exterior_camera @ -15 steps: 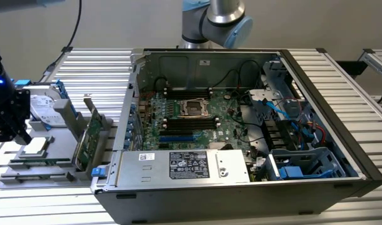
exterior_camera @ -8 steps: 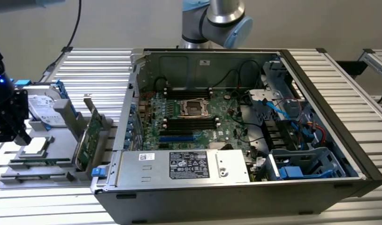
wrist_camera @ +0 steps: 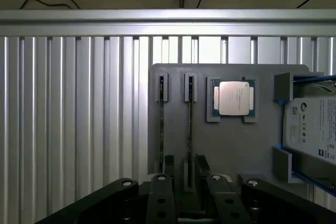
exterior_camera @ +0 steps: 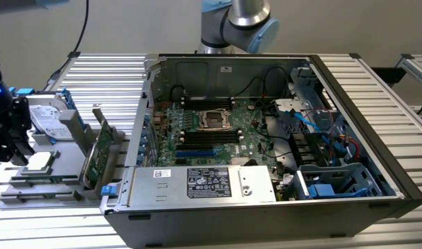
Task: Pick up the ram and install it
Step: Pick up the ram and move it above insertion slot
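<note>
At the ext. view's far left we see the black gripper (exterior_camera: pixel 7 136) hanging over the grey tray (exterior_camera: pixel 72 155), which sits on the slatted table (exterior_camera: pixel 93 72). In the wrist view its fingers (wrist_camera: pixel 169 165) stand apart, released, w/ the ram (wrist_camera: pixel 189 124) running edge-on btwn them in its tray slot; no contact that we can make out. A second stick (wrist_camera: pixel 161 124) sits in the parallel slot just beside it, on the side away from the CPU (wrist_camera: pixel 233 98). Further right in the ext. view: HDD (exterior_camera: pixel 48 122) at the tray's back, then the expansion card (exterior_camera: pixel 100 150) upright on the tray edge nearest the PC case (exterior_camera: pixel 231 223). The case lies open, mobo (exterior_camera: pixel 211 135) exposed, PSU (exterior_camera: pixel 204 182) along its near side.
</note>
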Controlling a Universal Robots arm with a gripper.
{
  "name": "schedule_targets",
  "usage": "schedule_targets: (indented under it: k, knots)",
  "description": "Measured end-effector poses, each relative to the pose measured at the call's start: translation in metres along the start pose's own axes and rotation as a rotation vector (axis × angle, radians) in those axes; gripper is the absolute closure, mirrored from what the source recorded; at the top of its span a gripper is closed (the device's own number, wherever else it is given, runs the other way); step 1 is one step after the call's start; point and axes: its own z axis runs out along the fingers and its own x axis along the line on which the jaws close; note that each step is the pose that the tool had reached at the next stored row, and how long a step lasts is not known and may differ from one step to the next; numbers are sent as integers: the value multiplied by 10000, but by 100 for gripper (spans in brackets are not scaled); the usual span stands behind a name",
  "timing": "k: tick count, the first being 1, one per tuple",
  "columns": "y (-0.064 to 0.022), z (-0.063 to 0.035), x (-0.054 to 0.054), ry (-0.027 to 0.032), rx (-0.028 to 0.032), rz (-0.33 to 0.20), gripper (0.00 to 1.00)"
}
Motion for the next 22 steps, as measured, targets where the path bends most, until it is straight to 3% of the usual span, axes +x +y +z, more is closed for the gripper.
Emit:
schedule_targets:
  k: [8, 11, 22]
  knots:
    - [-2, 137, 218, -88, -51, -147, 70]
    - [-6, 193, 246, -107, -46, -328, 70]
    - [-18, 392, 251, -57, -28, -1160, 70]
